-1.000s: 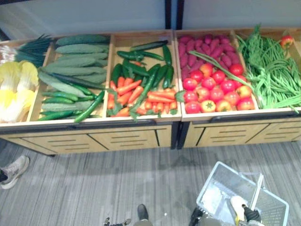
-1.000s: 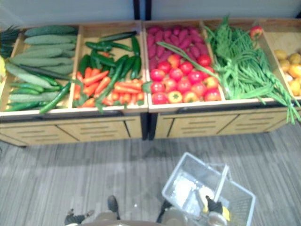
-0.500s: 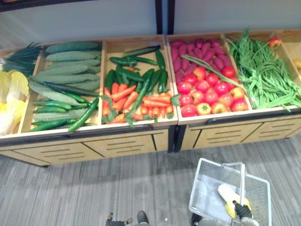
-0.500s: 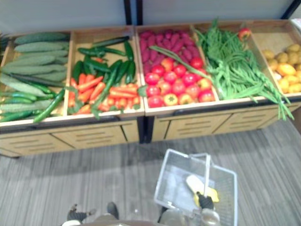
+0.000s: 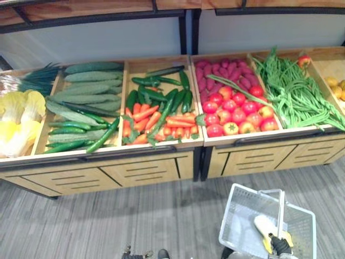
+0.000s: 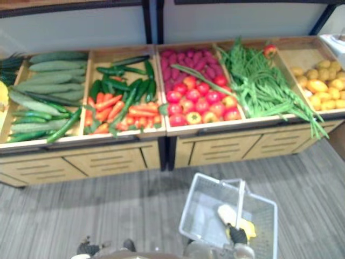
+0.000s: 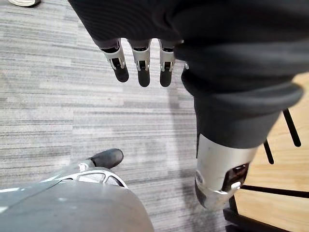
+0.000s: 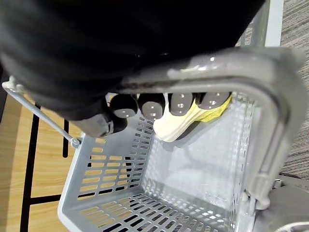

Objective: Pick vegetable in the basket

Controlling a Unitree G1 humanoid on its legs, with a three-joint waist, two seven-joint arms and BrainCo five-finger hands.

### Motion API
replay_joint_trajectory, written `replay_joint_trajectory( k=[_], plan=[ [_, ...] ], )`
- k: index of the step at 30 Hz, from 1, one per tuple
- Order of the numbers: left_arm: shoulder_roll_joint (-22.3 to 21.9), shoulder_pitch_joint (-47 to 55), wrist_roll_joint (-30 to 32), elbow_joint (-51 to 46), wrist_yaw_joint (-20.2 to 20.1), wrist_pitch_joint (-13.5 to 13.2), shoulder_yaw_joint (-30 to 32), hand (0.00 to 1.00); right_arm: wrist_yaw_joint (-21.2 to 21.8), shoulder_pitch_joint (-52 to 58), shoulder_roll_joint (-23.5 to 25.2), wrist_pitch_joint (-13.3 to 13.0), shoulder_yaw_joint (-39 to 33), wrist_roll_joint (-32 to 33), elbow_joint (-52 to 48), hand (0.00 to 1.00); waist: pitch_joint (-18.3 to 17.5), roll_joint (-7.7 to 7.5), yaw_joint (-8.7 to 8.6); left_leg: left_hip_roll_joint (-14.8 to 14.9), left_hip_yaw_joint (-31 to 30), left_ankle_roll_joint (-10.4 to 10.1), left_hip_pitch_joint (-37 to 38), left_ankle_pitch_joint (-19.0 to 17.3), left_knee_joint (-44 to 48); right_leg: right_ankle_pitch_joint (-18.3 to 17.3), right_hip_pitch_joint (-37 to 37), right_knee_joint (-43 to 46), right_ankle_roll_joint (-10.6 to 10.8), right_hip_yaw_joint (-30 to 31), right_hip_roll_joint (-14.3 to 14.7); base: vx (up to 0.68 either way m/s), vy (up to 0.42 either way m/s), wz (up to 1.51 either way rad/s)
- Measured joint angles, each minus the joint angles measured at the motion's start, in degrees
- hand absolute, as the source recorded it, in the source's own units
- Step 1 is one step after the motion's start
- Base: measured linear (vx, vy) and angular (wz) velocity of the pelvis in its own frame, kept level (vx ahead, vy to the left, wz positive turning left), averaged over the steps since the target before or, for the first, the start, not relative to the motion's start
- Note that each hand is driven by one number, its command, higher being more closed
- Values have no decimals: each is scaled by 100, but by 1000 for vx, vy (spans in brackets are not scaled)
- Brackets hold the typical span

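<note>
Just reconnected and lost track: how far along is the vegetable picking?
Done: one pale yellow vegetable already lies in the grey basket. In hand: the right hand is curled round the basket's handle, carrying it in front of the produce stand; the left hand hangs open and empty over the floor. Left: probably further picks from the stand, if more are wanted.

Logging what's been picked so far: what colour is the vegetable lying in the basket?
Cream-white with a yellow end; the vegetable shows best in the right wrist view.
</note>
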Motion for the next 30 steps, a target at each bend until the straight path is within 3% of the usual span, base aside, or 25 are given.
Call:
replay_joint_trajectory(
  k=[5,8,10,13,16,17,18,19,20,21,22,24,25,28,30],
  plan=[
    [-10,22,-167,-2,19,-4,-7,0,-10,49,-37,8,-4,-4,-2,100,-77,34,-2,-21,-73,-29,-97,-31,-2,-56,-84,129,-7,-34,-54,-7,4,7],
    [-12,-13,-165,-2,19,-1,-52,0,-22,9,-53,-4,-4,-4,-38,100,-90,33,-6,-37,-122,-27,-208,-22,5,-248,-374,533,-28,-26,-138,24,-14,7],
    [-15,-10,-144,3,18,3,-47,0,-58,-13,-47,-8,-6,-3,-31,100,-64,32,-19,9,-214,-73,-205,-135,165,-563,-407,866,-39,-22,-164,86,-69,16],
    [-20,117,-86,4,1,2,-2,0,-66,-22,-37,-3,50,-2,-13,100,-31,3,32,316,-265,-45,-594,-738,1662,-961,-339,1203,-64,157,-122,99,-109,0],
    [-26,163,-83,-5,-9,13,123,0,-66,9,-64,-9,48,-3,23,100,56,-26,33,484,-491,196,-1197,-580,3271,-1013,-63,1220,-103,182,-144,134,-150,-3],
    [-66,204,-84,-6,-11,19,176,0,-76,10,-84,-4,32,-4,25,100,87,78,31,538,-604,186,-1245,-489,3650,-1033,106,1215,-138,204,-123,166,-57,-13],
    [-114,202,-85,-10,-11,12,222,0,-95,12,-95,4,8,-5,64,100,112,40,32,526,-704,165,-1379,-298,3880,-1043,194,1179,-152,238,-164,332,67,-69],
    [-177,185,-71,0,-11,9,228,0,-135,-91,-85,25,-82,-5,209,100,116,39,101,164,-698,66,-1385,-837,2794,-1035,234,1011,-143,530,-300,320,146,-73],
    [-178,186,-49,4,-8,8,229,0,-137,-81,-81,28,-158,-5,223,100,118,44,99,87,-697,142,-1325,-603,2185,-1050,233,1018,-100,577,-283,335,235,-84],
    [-209,196,16,6,-5,3,232,0,-141,-70,-94,29,-192,-5,219,100,132,109,108,43,-714,208,-1307,-2,1806,-1091,242,1023,0,667,-201,169,171,-28],
    [-190,179,45,31,-11,6,234,0,-153,-78,-87,44,-217,-4,225,100,140,99,118,40,-708,215,-1249,-131,1771,-1116,261,1019,58,721,-208,175,164,-3],
    [-56,37,84,41,1,-2,221,0,-199,-116,90,41,-204,-4,204,100,272,-139,36,-134,-921,184,-1239,-163,1749,-1100,407,682,106,816,-323,119,152,12],
    [23,-27,97,52,5,4,220,0,-200,-157,175,31,-192,-9,205,100,315,-216,103,-135,-1117,97,-1404,-345,2041,-1015,438,495,152,914,-306,49,105,-19],
    [-13,76,97,70,15,2,190,0,-191,-240,168,22,-110,-79,209,100,292,-166,195,-83,-1188,99,-1400,-1051,2372,-914,415,353,307,1234,-262,83,150,-55],
    [66,73,97,72,12,0,42,0,-181,-272,170,25,-100,-113,215,100,260,-249,178,-241,-1019,196,-1420,-1324,2520,-833,387,196,443,1421,-450,112,246,-41]
  ],
)
